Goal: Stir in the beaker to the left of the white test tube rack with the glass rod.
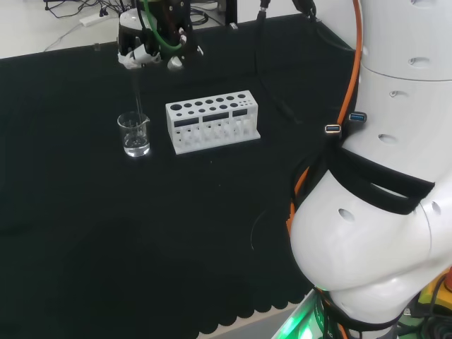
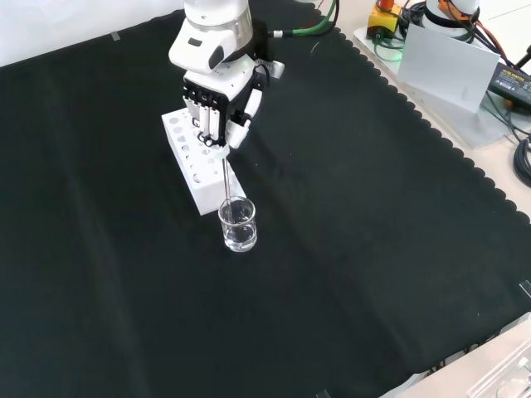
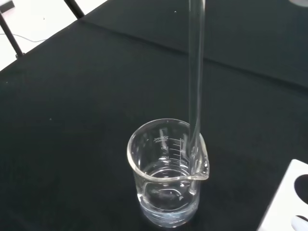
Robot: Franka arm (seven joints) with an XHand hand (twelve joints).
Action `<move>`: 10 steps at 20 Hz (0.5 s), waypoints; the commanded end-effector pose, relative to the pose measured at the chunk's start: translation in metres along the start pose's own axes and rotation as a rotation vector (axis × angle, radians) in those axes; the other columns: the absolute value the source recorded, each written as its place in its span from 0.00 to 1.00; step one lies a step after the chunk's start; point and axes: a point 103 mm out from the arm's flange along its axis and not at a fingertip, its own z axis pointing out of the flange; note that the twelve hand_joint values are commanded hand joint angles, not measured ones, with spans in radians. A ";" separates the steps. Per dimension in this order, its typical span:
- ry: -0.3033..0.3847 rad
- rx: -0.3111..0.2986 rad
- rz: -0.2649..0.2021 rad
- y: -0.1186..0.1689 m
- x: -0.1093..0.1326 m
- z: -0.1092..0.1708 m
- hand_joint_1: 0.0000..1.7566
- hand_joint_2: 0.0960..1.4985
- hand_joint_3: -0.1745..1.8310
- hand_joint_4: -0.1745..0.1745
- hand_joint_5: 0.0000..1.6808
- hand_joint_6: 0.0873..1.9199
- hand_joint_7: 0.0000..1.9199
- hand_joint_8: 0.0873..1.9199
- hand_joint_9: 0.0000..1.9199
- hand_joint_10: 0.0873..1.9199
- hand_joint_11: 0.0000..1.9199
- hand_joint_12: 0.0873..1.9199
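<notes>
The black and white robot hand [image 2: 217,104], fingers curled, grips a clear glass rod [image 2: 226,176] upright. Its lower end apparently dips inside the small clear glass beaker [image 2: 238,225], near the spout. The beaker holds a little clear liquid and stands just beside the white plastic test tube rack [image 2: 197,162].

Bench covered w/ black cloth [image 2: 373,249], scalloped edge [image 2: 431,124] along its side in front view. Pale floor [image 1: 42,25] beyond far edge in head view, w/ black cables [image 1: 74,8] lying there. Green glow [image 1: 300,321] at near edge, head view.
</notes>
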 end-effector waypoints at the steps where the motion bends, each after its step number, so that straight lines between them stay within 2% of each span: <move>1: 0.041 0.001 -0.027 -0.010 0.000 0.009 0.75 0.72 0.00 0.00 0.78 0.04 0.62 0.48 0.86 0.32 0.84 0.33; 3: 0.034 0.000 -0.038 -0.011 0.013 0.005 0.75 0.72 0.00 0.00 0.78 0.04 0.62 0.48 0.86 0.32 0.84 0.33; 5: 0.012 0.025 -0.036 -0.006 0.024 0.005 0.75 0.72 0.00 0.00 0.78 0.04 0.62 0.48 0.86 0.32 0.83 0.33; 10: -0.008 0.031 -0.055 0.006 0.044 0.015 0.75 0.72 0.00 0.00 0.78 0.04 0.62 0.48 0.86 0.32 0.83 0.33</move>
